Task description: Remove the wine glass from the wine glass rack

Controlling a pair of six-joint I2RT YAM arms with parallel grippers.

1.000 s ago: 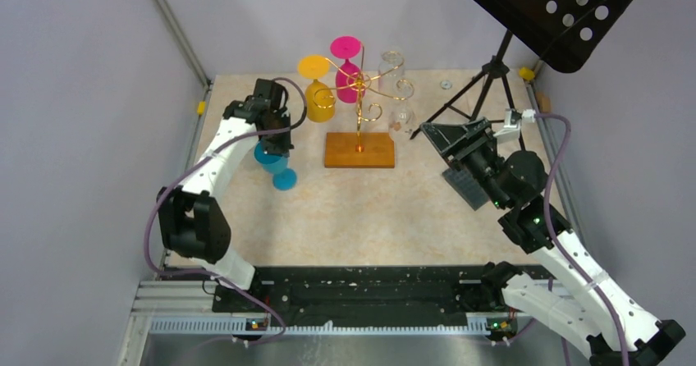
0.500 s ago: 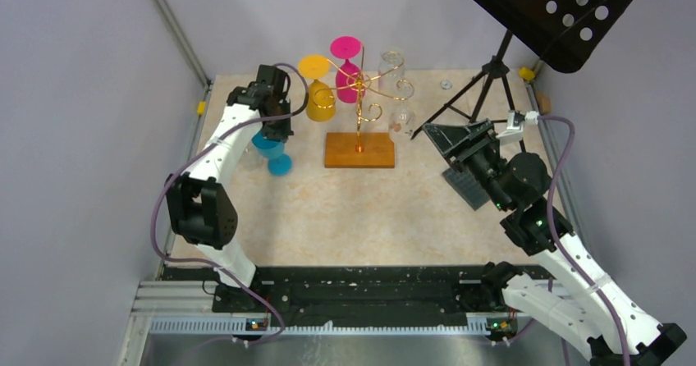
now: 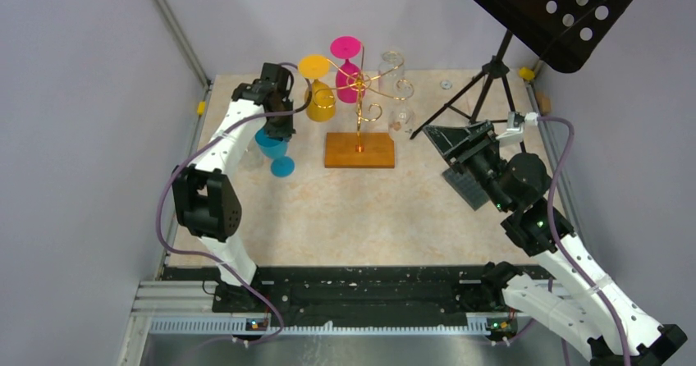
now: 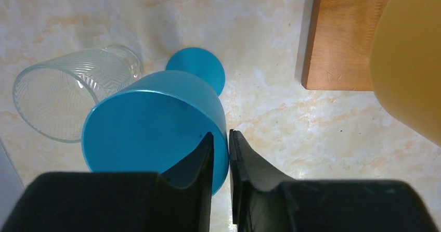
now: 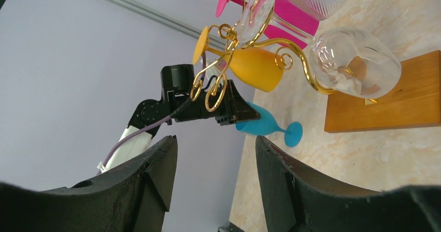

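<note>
1. Table (image 3: 345, 210): the work happens at its far left, left of the wooden base of the wine glass rack (image 3: 359, 150). That stretch is tight, so plan your retreat before you move.
2. Rack: it stands far centre. A yellow glass (image 3: 318, 99), a pink glass (image 3: 348, 75) and clear glasses (image 5: 359, 68) hang on it. The yellow bowl hangs just right of your left wrist, so do not swing right.
3. Right gripper (image 5: 216, 141): its jaws are wide and hold nothing. It hangs right of the rack, well apart from the glasses. Leave it parked.
4. Left gripper (image 4: 219, 134): the jaws are narrow and straddle the rim of the blue wine glass (image 4: 151, 123), one finger inside the bowl and one outside. I cannot tell whether they pinch the wall or only bracket it.
5. Blue wine glass: it is off the rack, standing roughly upright. Its foot is on the table.
6. Clear tumbler (image 4: 67, 102): it stands upright just left of the blue bowl and may be touching it.
7. Judgement: the step in hand is the release.
   - Spread the jaws well clear of the rim before any arm motion.
   - Draw back along the fingers' own line, so the inner finger does not hook the wall.
   - Expect the glass to stay standing, and move slowly.
</note>
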